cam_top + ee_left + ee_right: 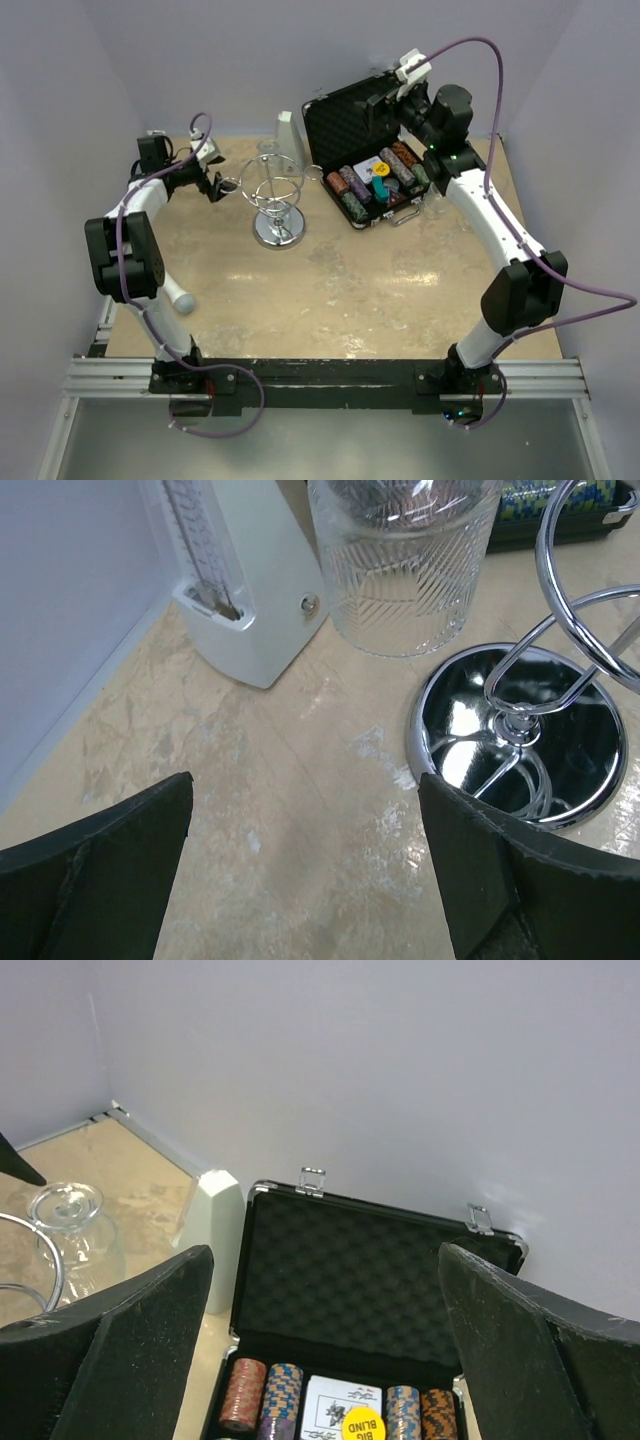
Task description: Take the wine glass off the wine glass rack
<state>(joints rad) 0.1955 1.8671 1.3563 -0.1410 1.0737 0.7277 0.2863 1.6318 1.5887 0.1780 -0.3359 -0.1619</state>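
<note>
Left of centre on the worktop [380, 300]: the wine glass rack [278, 232], chrome, stands upright on its mirrored base. The wine glass [408, 580] sits just behind it, bowl down and foot up, with the rim at or very near the worktop. Cannot tell whether the foot hangs in a wire loop or the glass stands free beside the base. The glass looks empty.

Left fingers [100, 870] are spread wide and hold nothing, low over bare worktop just short of the rack base and glass. Right fingers [540, 1360] are likewise spread wide and empty, raised over the open poker case [360, 1280].

Risks, as judged:
- Wire loops crowd the glass on one side. A careless reach may clip one and tip or slide the rack.
- If the foot is hooked, a straight lift would drag the rack along.
- White wedge-shaped device [250, 590] stands just beside the glass. Little room there, and it could be knocked.
- Cut glass looks slick and rounded, so a shallow pinch could slip.

Poker case holds rows of chip stacks [283, 1390], a card deck [325, 1405] and a yellow disc [362, 1425] marked BIG BLIND. Its foam-lined lid is up.
</note>
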